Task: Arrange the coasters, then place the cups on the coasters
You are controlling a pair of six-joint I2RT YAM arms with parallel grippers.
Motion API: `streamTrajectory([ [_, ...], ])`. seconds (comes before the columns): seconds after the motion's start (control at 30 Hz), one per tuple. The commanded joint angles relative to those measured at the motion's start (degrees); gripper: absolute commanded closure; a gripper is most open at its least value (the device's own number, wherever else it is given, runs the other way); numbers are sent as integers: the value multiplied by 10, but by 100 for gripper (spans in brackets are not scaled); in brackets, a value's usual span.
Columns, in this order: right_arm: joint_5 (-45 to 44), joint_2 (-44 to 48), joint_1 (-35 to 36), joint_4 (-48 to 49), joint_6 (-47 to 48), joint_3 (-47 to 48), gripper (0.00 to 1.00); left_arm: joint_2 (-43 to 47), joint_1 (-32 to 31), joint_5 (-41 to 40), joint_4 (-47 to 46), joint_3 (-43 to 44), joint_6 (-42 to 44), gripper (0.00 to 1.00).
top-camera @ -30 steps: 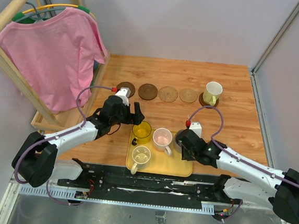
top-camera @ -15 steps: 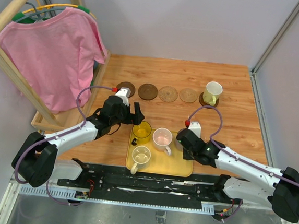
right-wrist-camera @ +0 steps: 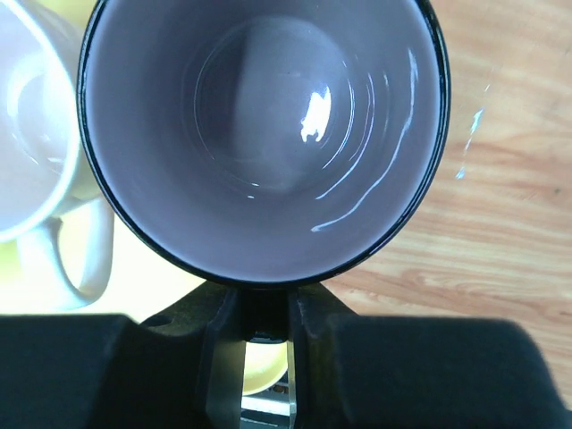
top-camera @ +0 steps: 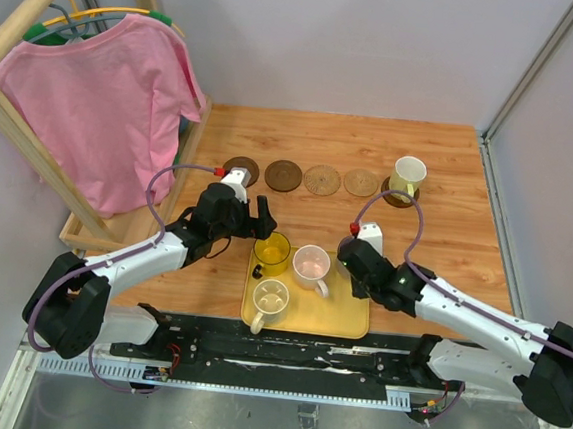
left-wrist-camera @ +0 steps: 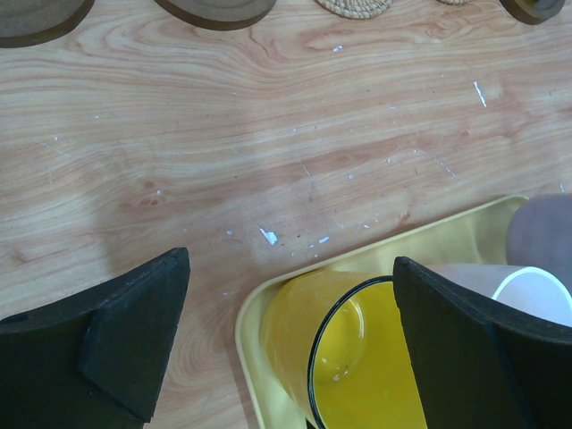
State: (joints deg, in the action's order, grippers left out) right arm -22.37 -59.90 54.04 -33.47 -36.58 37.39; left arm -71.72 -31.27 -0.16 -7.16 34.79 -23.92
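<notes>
The left jaws stood wide, the yellow cup (left-wrist-camera: pixel 357 366) below and nearly between them at a corner of the tray (left-wrist-camera: pixel 447 234), seemingly lined up for a grasp. The right jaws pinched narrow on the handle of the purple-grey cup (right-wrist-camera: pixel 268 134), likely for carrying to a bare coaster (top-camera: pixel 360 183) ahead.

The wooden table (left-wrist-camera: pixel 268 134) is showing a smooth, faintly sheened grain flecked with small white scuffs. At the lower right of the left wrist view, the translucent yellow mug (left-wrist-camera: pixel 357 366) is letting light through like glossy glass or plastic, inside a smooth yellow tray (left-wrist-camera: pixel 456 237). The pads (left-wrist-camera: pixel 134 331) of the left gripper (left-wrist-camera: pixel 290 259) are looking matt black. The purple-grey mug (right-wrist-camera: pixel 268 134) is gleaming with a glossy glazed inside. The tan coaster (top-camera: pixel 322 180) is looking woven, and the pink shirt (top-camera: pixel 95 107) is hanging as soft cloth.
</notes>
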Motion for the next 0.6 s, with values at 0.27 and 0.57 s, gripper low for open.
streamTrajectory([
  [0.27,-64,-49,-59,59,159,115,99,8,-5,-15,-16,6,11,0],
  [0.57,56,-158,-217,91,258,245,99,0,-4,-39,-11,29,22,0],
])
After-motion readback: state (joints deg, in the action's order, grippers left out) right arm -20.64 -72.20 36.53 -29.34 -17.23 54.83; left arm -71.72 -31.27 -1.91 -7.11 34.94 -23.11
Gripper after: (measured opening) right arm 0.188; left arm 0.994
